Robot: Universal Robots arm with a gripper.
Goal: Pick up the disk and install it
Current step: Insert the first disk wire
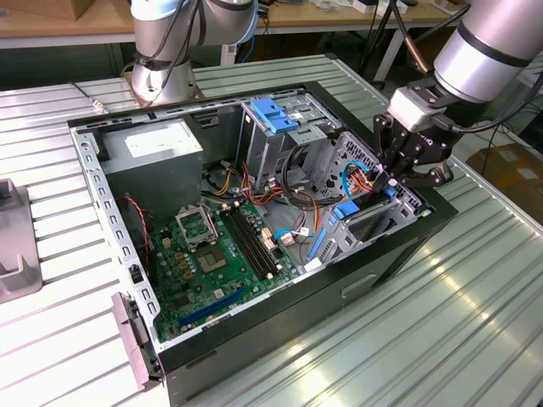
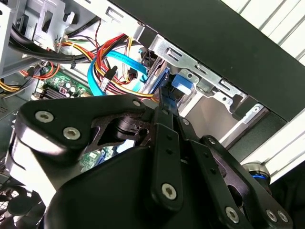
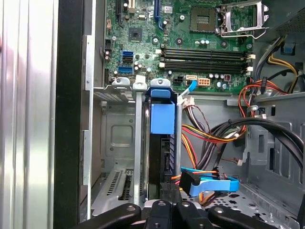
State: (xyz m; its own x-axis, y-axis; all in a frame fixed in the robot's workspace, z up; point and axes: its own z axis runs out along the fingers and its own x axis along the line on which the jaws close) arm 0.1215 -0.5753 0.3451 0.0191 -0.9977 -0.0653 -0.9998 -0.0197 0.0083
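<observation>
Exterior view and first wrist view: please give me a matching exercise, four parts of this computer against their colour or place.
1 disk
2 motherboard
3 power-supply box
4 flat cable

a green
b grey, with a white sticker
c blue, among orange wires
d on edge in the bay, with a blue rail

Pairs: 1-d, 2-a, 3-b, 4-c.

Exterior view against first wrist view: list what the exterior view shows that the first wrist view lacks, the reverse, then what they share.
Exterior view alone: the arm's base behind the case, the grey power-supply box, the ribbed metal table, and the whole gripper lowered over the drive bay at the case's edge toward the exterior view's right.

First wrist view alone: the disk standing on edge in the bay slot, blue rail uppermost.

Both: the green motherboard with its memory slots, and the bundled cables.
</observation>
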